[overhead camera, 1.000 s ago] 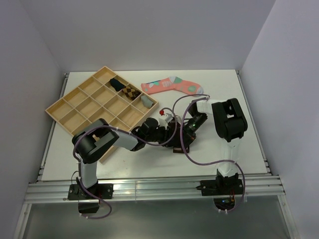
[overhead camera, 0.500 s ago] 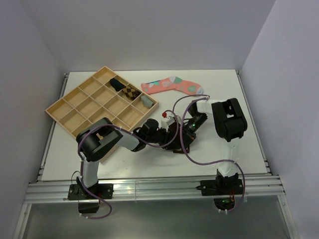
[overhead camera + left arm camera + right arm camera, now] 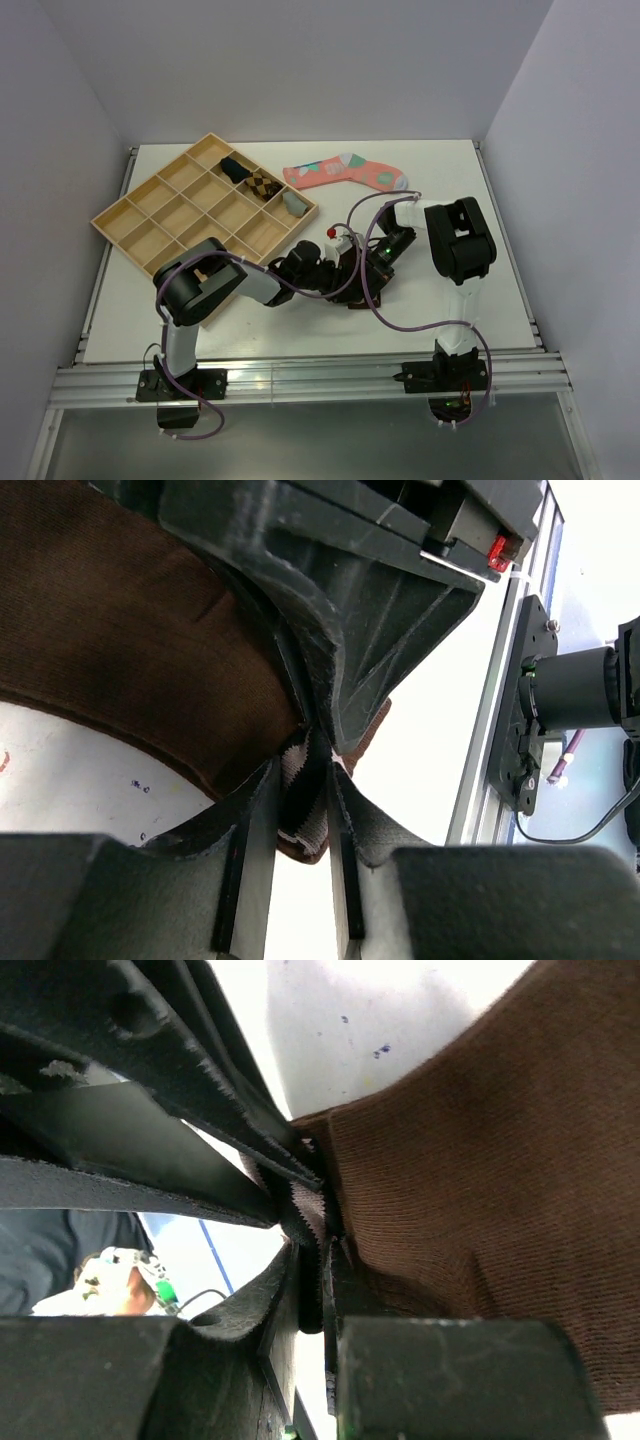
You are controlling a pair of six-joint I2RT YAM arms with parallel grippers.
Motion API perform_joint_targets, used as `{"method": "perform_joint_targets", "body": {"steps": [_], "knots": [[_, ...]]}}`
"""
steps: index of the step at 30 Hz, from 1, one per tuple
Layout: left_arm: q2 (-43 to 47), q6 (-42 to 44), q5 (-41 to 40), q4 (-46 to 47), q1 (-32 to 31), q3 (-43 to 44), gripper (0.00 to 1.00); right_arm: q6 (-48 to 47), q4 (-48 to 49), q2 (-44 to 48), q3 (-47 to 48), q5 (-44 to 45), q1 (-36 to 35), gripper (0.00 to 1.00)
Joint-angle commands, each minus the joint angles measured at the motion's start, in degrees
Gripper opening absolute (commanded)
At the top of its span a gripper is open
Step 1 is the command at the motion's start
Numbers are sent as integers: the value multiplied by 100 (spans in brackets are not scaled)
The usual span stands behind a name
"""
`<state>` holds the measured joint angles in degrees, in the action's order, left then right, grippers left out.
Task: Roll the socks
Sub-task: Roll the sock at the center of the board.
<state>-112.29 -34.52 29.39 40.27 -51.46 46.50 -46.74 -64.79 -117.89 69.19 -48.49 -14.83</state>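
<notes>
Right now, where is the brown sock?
The brown sock lies mid-table, right of the wooden tray, its striped cuff pinched by the right claw, with the left claw still closing on it.

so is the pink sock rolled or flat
Flat: the pink sock lies spread on the table, leg and foot both showing.

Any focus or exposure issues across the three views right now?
Top external: even soft light, sharp, no glare. Left wrist: brown sock knit crisp, left fingers dark with little detail up close, table blown out white. Right wrist: same story, right fingers nearly black, sock ribbing sharp.
</notes>
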Motion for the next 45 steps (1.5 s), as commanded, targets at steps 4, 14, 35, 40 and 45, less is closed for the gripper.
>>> {"method": "perform_joint_targets", "body": {"steps": [4, 14, 35, 40, 45], "knots": [[199, 51, 94, -616, -206, 34, 19, 411, 1003, 292, -107, 568, 33, 7], [146, -247, -617, -2424, -356, 693, 0, 1044, 2197, 1275, -880, 1103, -2, 31], [-487, -810, 568, -4274, 57, 1512, 0, 1053, 3184, 4494, -2164, 1518, 182, 51], [-417, -916, 638, -3747, 14, 1020, 0, 1079, 3306, 4441, -2296, 1492, 191, 50], [-320, -1162, 639, -3080, -39, 484, 0, 1141, 3272, 4371, -2129, 1535, 191, 50]]}}
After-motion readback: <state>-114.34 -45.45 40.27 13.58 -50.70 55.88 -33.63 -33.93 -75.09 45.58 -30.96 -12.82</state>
